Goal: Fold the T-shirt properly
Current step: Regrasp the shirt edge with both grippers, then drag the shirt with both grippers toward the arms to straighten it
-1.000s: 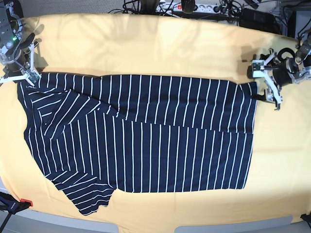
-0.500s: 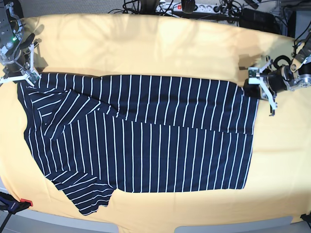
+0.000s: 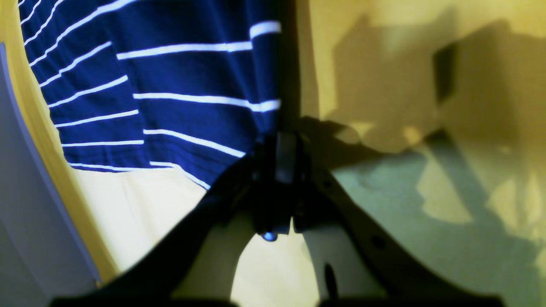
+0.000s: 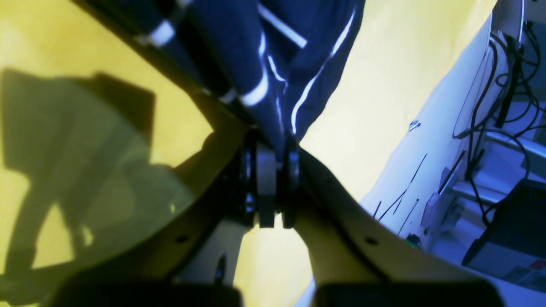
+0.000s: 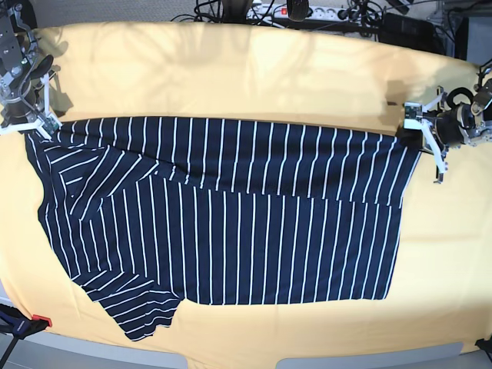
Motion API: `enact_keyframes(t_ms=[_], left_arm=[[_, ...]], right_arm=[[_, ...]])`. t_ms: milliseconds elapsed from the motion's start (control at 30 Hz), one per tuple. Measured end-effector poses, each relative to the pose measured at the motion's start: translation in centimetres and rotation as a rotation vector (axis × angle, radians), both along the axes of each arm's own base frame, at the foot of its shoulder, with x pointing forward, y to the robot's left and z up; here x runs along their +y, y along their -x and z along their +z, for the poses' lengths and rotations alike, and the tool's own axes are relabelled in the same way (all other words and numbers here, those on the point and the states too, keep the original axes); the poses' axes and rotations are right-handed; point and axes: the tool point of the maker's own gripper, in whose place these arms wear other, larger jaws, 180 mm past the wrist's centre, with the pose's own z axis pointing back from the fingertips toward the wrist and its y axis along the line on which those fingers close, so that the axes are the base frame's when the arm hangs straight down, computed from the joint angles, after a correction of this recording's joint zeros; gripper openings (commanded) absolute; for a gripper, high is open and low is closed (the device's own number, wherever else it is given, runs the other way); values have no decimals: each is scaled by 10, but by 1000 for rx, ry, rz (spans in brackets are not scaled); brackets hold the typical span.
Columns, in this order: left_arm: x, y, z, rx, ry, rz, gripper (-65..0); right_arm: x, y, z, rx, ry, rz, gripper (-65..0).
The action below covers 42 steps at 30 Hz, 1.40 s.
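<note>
**Q:** Jaws, state?

**A:** My left gripper [image 3: 279,166]: jaws pinched together on the T-shirt [image 5: 223,215], at its far right corner. My right gripper [image 4: 273,162]: jaws clamped on a bunched fold of the same shirt, at its far left corner.

**Q:** Item, location?

**A:** One T-shirt, navy with white stripes, spread across the yellow cloth [image 5: 231,69] covering the bench. Far edge stretched between my two grips; a sleeve trails off at the near left.

**Q:** Handling?

**A:** By my judgement: light, soft, limp, not fragile. It sags and creases wherever unsupported, and thin fabric may slip from a shallow pinch.

**Q:** Where to hold?

**A:** Corners and hem edges, both layers caught, the span between kept taut.
</note>
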Motion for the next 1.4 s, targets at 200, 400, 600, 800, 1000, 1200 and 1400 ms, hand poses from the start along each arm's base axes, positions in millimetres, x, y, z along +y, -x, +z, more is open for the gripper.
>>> enact_keyframes(t_ms=[200,400,600,800,1000,1200,1400], left_arm=[[0,1,1,2,4,-6,-650],[-9,27,8,126,29,-97,-650],[6,31,21,143,-7,-118,-650],[2,62,31,307,44,-176,-650],[8,68,39,319,-1,-224,-650],[11,72,45,336,2,-238,-650],[7,89,40,389,22,-281,-650]], right_arm=[[3,8,-7,79,3,45,-650],[5,15,-11,142,6,67,-650],[21,28,1,208,-16,144,-650],[29,52,8,321,47,232,-650],[39,76,9,401,77,293,-650],[48,110,0,528,52,336,-650],[53,135,-5,650,-20,303,-650]])
